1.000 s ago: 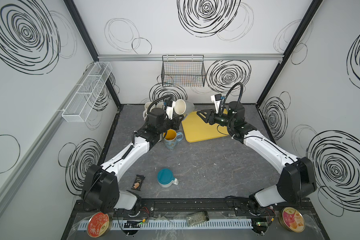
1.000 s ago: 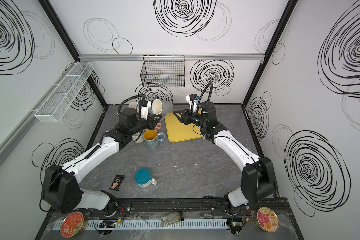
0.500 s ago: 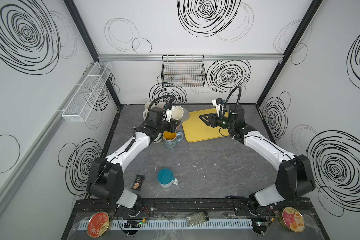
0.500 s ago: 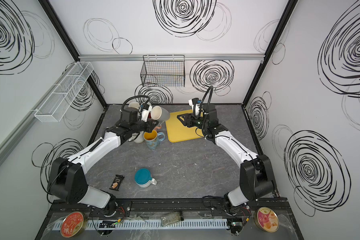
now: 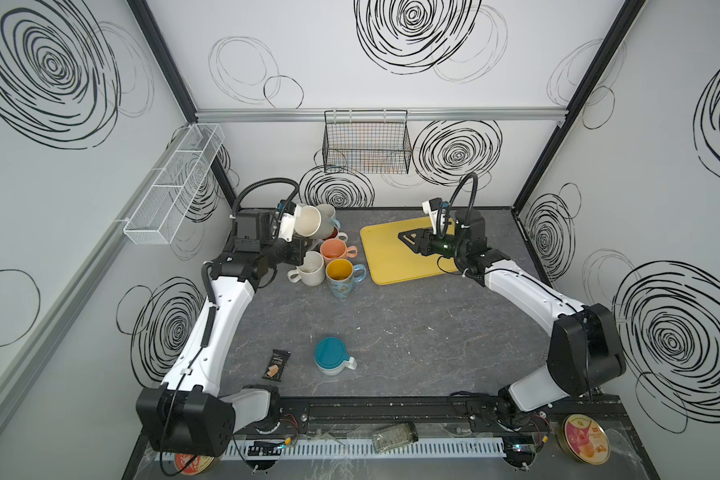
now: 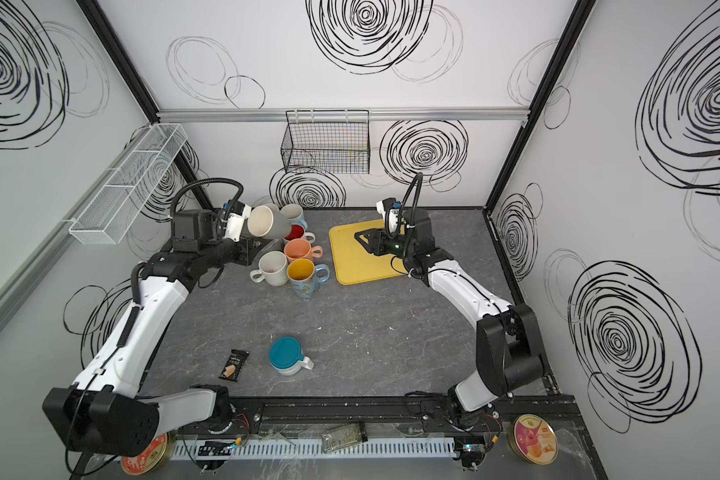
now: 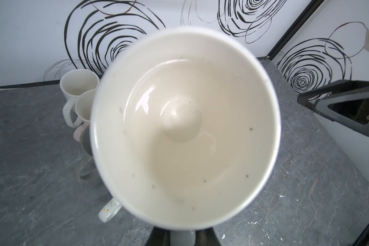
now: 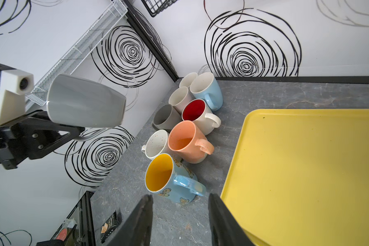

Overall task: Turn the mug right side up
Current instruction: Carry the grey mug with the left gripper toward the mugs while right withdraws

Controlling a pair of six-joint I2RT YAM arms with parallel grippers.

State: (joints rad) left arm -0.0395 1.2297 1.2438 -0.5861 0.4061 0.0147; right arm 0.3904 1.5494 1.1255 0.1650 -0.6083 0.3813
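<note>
- I count 10 mugs: 8 upright mugs (image 8: 188, 140) clustered at the back-left corner of the bench (image 5: 433, 332), 1 grey mug (image 8: 85, 102) lifted above them, 1 teal mug (image 5: 330, 357) upside down near the front edge.
- 1 yellow tray (image 5: 391, 266).
- 1 snack packet (image 5: 276, 365).
- 2 wire baskets: black basket (image 5: 366, 143), white basket (image 5: 175, 183).
- 2 round tins past the front edge: right tin (image 5: 585, 434), left tin (image 6: 144, 457).
</note>
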